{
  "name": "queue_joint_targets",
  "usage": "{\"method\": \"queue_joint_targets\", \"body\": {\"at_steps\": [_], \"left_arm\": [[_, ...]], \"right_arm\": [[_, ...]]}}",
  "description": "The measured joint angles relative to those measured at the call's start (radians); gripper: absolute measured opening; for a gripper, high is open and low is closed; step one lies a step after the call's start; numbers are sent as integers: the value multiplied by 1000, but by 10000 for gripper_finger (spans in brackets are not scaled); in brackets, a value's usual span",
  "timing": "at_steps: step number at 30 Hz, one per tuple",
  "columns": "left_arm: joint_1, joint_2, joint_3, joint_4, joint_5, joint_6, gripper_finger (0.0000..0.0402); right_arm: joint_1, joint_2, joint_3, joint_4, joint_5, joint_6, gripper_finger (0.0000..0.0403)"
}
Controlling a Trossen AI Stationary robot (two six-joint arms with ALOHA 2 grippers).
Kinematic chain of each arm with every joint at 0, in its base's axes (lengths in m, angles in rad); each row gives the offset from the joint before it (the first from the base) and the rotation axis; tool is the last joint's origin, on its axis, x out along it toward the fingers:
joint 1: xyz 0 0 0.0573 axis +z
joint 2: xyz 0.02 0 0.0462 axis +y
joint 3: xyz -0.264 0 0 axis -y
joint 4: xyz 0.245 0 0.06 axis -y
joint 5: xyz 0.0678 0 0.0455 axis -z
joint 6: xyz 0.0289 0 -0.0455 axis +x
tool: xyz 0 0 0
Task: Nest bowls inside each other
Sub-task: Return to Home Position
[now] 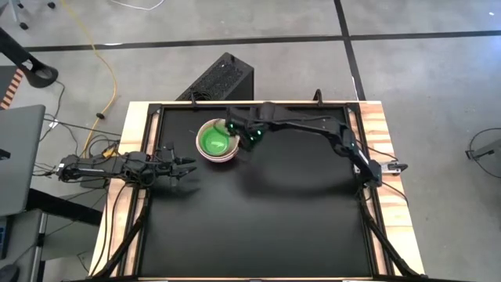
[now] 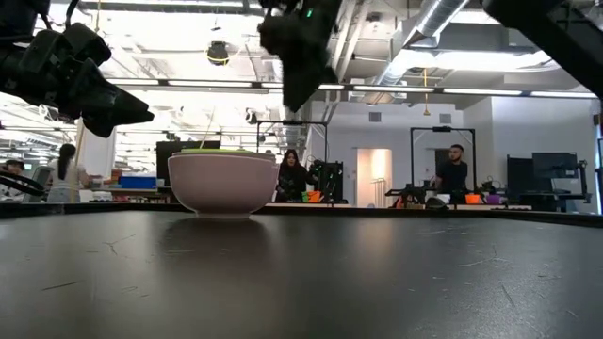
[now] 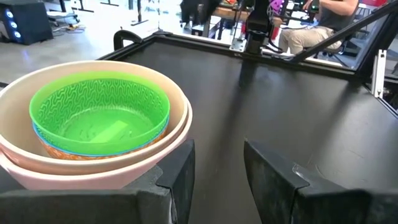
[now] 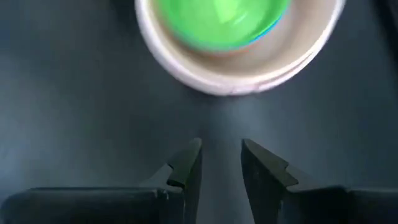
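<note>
The bowls stand nested in one stack [image 1: 217,142] on the black table, far of its middle. A green bowl [image 3: 99,115] sits innermost, with a blue rim [image 3: 93,151] just under it, inside a pale cream bowl [image 3: 168,106] and a pink outer bowl [image 2: 222,184]. The stack rests on the pink bowl's foot. My right gripper [image 4: 221,163] hangs open above the table just right of the stack, holding nothing. My left gripper [image 3: 217,168] waits open at the table's left edge, beside the stack.
A raised black frame [image 1: 250,106] rims the table, with wooden borders at its left and right sides. The near half of the table [image 1: 258,227] is bare black surface. People and workbenches show in the room beyond the far edge.
</note>
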Motion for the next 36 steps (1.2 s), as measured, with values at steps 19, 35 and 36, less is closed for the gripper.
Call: {"method": "queue_joint_targets", "body": {"at_steps": [19, 35, 36], "left_arm": [[0, 0, 0, -2, 1, -17, 128], [0, 0, 1, -10, 39, -52, 128], [0, 0, 1, -10, 31, -51, 128]], "right_arm": [[477, -125, -1, -112, 95, -64, 118], [561, -866, -925, 613, 337, -58, 117], [549, -936, -1032, 709, 320, -62, 117]]}}
